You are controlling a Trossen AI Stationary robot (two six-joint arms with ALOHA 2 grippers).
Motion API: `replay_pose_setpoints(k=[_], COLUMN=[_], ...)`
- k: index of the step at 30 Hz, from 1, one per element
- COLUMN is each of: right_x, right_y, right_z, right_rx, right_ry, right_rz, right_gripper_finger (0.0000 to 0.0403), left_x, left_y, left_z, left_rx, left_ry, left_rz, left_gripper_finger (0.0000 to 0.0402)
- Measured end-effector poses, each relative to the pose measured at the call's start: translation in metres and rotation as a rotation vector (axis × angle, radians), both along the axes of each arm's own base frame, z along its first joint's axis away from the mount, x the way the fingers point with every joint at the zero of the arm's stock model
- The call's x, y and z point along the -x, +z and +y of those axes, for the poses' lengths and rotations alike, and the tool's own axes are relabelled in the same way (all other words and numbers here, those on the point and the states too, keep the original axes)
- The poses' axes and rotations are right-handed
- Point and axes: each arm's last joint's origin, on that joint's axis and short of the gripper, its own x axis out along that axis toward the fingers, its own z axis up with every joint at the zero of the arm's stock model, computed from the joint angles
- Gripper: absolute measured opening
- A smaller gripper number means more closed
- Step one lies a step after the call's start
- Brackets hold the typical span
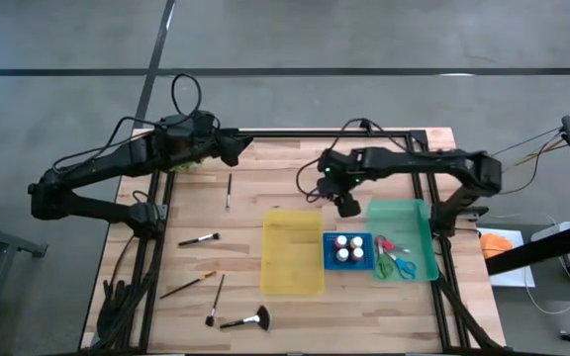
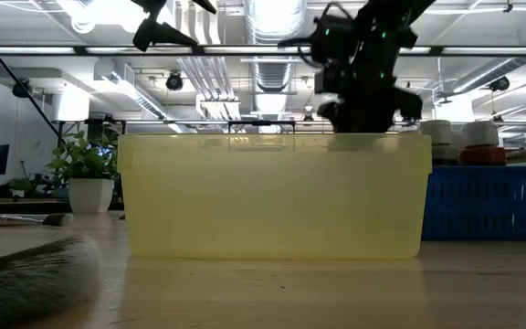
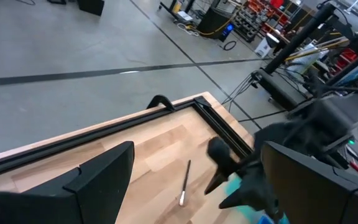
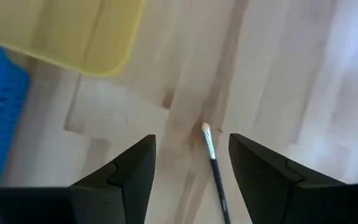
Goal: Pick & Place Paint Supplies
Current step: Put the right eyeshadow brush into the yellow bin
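My right gripper point(image 1: 346, 206) point(image 4: 192, 138) is open and hangs above the table just beyond the far right corner of the yellow tray point(image 1: 293, 250), touching nothing. My left gripper point(image 1: 234, 148) point(image 3: 197, 147) is open, raised near the table's far edge. A thin paintbrush point(image 1: 228, 191) point(image 3: 184, 183) point(image 4: 213, 160) lies flat on the wood between the two grippers. Several more brushes point(image 1: 198, 239) and a black fan brush point(image 1: 245, 320) lie on the near left. Small paint bottles point(image 1: 349, 248) stand in the blue tray. Scissors point(image 1: 395, 259) lie in the green tray.
The yellow tray point(image 2: 272, 196), blue tray point(image 1: 330, 259) and green tray point(image 1: 404, 213) sit side by side on the right half of the table. A black frame rail point(image 1: 315, 133) runs along the far edge. A potted plant point(image 2: 85, 174) stands far left. Bare wood lies around the thin brush.
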Motion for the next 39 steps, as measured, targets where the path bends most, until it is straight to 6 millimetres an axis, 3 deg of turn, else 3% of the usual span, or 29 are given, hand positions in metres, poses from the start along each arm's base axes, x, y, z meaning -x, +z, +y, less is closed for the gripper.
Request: replay_pose_setpoints(k=[7,13,23,39], right_x=[-0.016,-0.019,-0.009,-0.013], right_y=[-0.041,-0.060,-0.070,-0.084], right_z=[-0.004,-0.014,-0.036,-0.038], right_rx=[-0.020,-0.018,-0.029,-0.037], right_ry=[0.055,0.045,-0.013,0.062], right_rz=[0.057,0.063,0.043,0.045], right_gripper_finger=[0.0202,0.0202,0.0202,0.0200], left_x=[0.000,0.000,0.000,0.000], left_y=[0.000,0.000,-0.001,-0.001], left_z=[0.000,0.000,0.000,0.000], left_rx=[-0.004,0.003,0.031,0.053], left_ry=[0.004,0.007,0.015,0.023], left_rz=[0.002,-0.002,-0.011,-0.025], left_gripper_finger=[0.0361,0.0361,0.0361,0.0361])
